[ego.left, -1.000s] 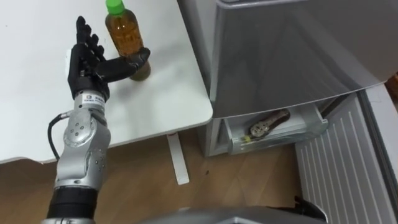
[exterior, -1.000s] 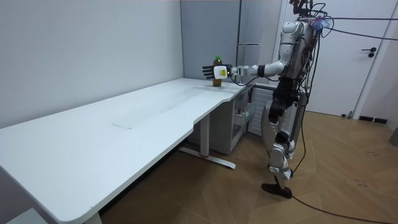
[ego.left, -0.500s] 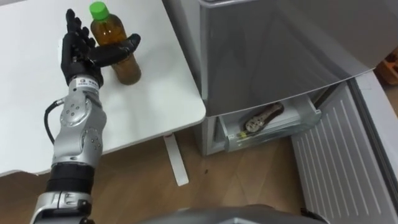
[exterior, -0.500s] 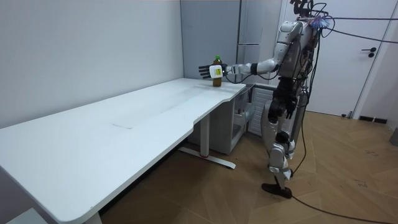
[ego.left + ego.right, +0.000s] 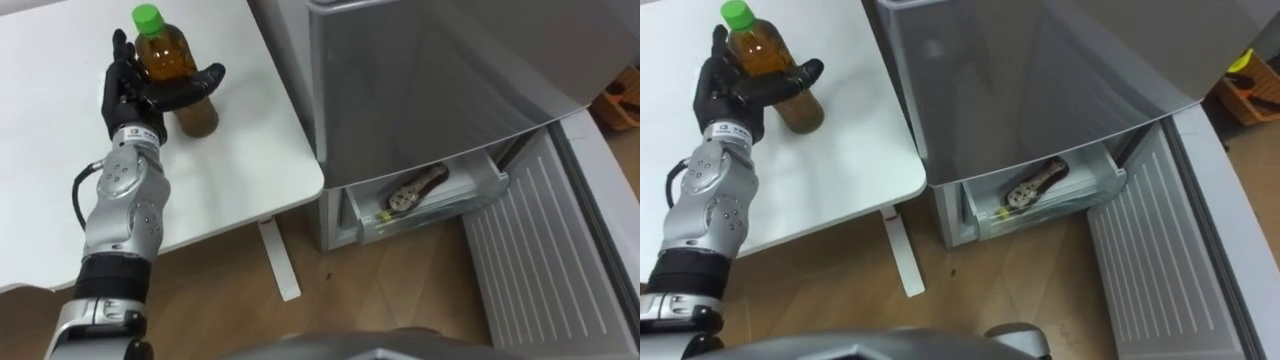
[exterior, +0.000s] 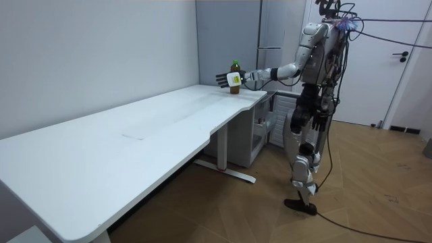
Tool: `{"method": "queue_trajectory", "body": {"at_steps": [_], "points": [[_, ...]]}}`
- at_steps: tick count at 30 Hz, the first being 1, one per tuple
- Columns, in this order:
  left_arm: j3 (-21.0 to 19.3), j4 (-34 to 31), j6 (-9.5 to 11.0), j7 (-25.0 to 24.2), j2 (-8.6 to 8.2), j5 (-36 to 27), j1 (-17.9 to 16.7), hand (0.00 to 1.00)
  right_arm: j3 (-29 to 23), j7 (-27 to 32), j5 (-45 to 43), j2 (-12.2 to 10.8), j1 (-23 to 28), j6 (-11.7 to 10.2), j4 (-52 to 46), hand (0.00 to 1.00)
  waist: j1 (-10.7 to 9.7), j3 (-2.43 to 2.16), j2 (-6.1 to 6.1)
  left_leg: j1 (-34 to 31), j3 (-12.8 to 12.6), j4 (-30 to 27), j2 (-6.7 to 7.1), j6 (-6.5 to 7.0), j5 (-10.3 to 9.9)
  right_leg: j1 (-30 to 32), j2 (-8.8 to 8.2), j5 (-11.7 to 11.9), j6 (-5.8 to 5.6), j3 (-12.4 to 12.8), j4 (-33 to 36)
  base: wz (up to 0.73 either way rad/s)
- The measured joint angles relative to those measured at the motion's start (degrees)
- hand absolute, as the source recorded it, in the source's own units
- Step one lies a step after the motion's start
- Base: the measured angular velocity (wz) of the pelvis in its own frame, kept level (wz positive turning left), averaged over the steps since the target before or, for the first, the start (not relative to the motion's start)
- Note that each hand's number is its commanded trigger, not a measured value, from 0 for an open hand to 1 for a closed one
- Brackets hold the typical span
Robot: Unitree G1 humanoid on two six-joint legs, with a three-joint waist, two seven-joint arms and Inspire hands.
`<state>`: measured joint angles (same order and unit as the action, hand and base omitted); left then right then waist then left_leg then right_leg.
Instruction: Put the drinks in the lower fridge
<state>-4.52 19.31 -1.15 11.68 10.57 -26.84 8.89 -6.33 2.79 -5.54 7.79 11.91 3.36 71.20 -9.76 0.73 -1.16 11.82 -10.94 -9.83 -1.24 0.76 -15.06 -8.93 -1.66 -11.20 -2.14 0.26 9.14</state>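
A tea bottle (image 5: 172,75) with a green cap stands near the white table's (image 5: 230,150) right edge, also seen in the room view (image 6: 234,75). My left hand (image 5: 128,88) is on it: the thumb lies across the bottle's front and the fingers sit behind its left side. To the right, the silver fridge's (image 5: 430,70) lower part is open, with a pulled-out drawer (image 5: 440,200) holding a brownish drink bottle (image 5: 415,187) on its side. My right hand (image 6: 327,113) hangs by my hip in the room view.
The lower fridge door (image 5: 540,260) swings open to the right, ribbed inner side up. A table leg (image 5: 275,260) stands on the wooden floor between table and fridge. I stand upright at the table's corner, beside the fridge.
My left arm has reached further onto the table; the thumb rose from the bottle's base to its middle and the fingers stayed open. The eye view shifted slightly.
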Motion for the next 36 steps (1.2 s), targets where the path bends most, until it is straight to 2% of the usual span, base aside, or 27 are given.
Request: {"method": "queue_trajectory", "body": {"at_steps": [2, 3, 4, 5, 9, 14, 21, 36], "points": [[0.0, 0.2, -0.2, 0.0, 0.03, 0.0, 0.0, 0.03, 0.0, 0.0, -0.9, 0.0, -0.1, 0.5, 0.0, 0.00, -0.1, 0.00, -0.01, 0.1, -0.1, 0.0, -0.03, 0.00, 0.0, 0.1, 0.07, 0.0, 0.00, 0.3, 0.3, -0.05], [0.0, 0.7, -0.2, 0.0, 0.09, 0.0, 0.1, 0.22, 0.0, -0.1, -1.6, 0.0, -0.1, 0.5, 0.0, 0.00, -0.1, 0.01, -0.02, 0.3, -0.2, 0.0, -0.10, 0.00, 0.0, 0.2, 0.15, 0.0, 0.00, 0.5, 0.6, -0.08], [0.0, 1.0, -0.2, 0.0, 0.17, 0.0, 0.2, 0.57, 0.0, -0.1, -1.8, 0.0, -0.1, 0.4, 0.0, 0.00, -0.1, 0.02, -0.01, 0.4, -0.3, 0.1, -0.11, 0.00, 0.0, 0.1, 0.17, 0.0, 0.00, 0.6, 0.6, -0.10], [0.0, 1.4, -0.2, 0.0, 0.43, 0.0, 0.3, 1.00, 0.0, -0.1, -2.3, 0.0, -0.2, 0.4, 0.0, 0.00, -0.2, 0.02, 0.00, 0.5, -0.5, 0.1, -0.12, 0.00, 0.0, 0.1, 0.19, 0.0, 0.00, 0.8, 0.6, -0.07], [-0.1, 2.0, -0.2, 0.0, 1.37, 0.0, 0.3, 1.00, -0.1, -0.4, -3.8, 0.0, -0.6, 0.5, 0.0, 0.00, -1.0, 0.02, 0.02, 0.6, -1.0, 0.1, -0.11, 0.00, 0.0, 0.2, 0.20, 0.0, 0.00, 1.1, 0.8, -0.04], [-0.1, 2.0, -0.2, 0.0, 1.68, 0.0, 0.3, 1.00, -0.2, -0.5, -4.1, 0.0, -0.5, 0.5, 0.1, 0.00, -1.2, -0.01, 0.01, 0.5, -1.4, 0.0, -0.14, 0.00, 0.0, 0.8, 0.23, 0.0, 0.00, 1.2, 1.6, -0.04], [-0.1, 2.4, -0.4, 0.0, 1.74, 0.0, 0.3, 1.00, -0.7, -1.3, -4.4, 0.0, -0.6, 1.5, 0.1, 0.00, -1.2, -0.05, -0.04, 0.5, -1.4, -0.1, -0.13, 0.00, 0.0, 0.9, 0.25, 0.0, 0.00, 1.3, 1.6, 0.00], [0.2, 2.4, -0.7, 1.1, 1.73, 0.0, 0.3, 1.00, 0.2, -2.9, -5.8, 0.0, -2.3, 1.5, -0.2, 0.00, -0.9, -0.19, -0.04, 0.7, -1.4, 0.0, -0.13, -0.01, 0.0, 1.0, 0.27, 0.0, 0.00, 1.2, 1.7, 0.00]]}}
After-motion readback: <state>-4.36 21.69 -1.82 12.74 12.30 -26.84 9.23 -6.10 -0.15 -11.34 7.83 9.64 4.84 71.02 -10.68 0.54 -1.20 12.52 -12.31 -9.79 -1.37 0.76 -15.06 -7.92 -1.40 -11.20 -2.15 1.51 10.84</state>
